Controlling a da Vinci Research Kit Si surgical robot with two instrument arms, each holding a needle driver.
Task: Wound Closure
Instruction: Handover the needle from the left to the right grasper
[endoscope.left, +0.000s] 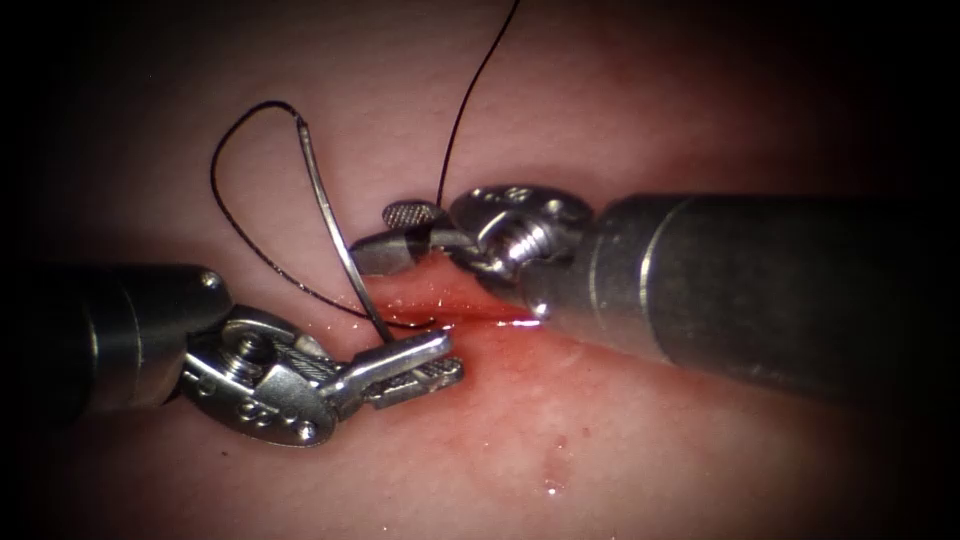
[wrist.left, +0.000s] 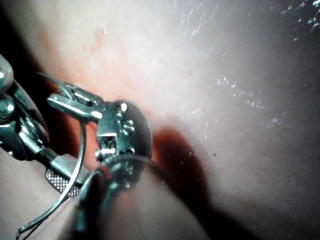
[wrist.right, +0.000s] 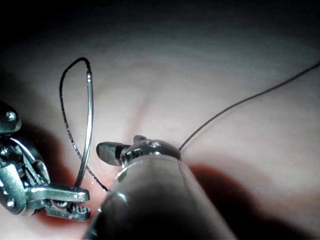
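Note:
My left tool (endoscope.left: 452, 357) comes in from the lower left and is shut on the curved needle (endoscope.left: 335, 230) near its pointed end, just by the cut (endoscope.left: 480, 312). The needle stands free of the tissue (endoscope.left: 620, 460), with its tail up and to the left. Black thread (endoscope.left: 225, 215) loops from the tail down into the cut. My right tool (endoscope.left: 375, 235) hovers over the cut from the right, its jaws open and holding nothing. A second strand (endoscope.left: 470, 100) runs up from beside its jaws. The wrist views show the held needle (wrist.left: 80, 155) (wrist.right: 89, 130).
Red fluid (endoscope.left: 520, 350) wets the tissue around the cut, beneath both tools. The right tool's thick shaft (endoscope.left: 760, 290) covers the cut's right part. The long strand (wrist.right: 240, 102) trails away over pale tissue.

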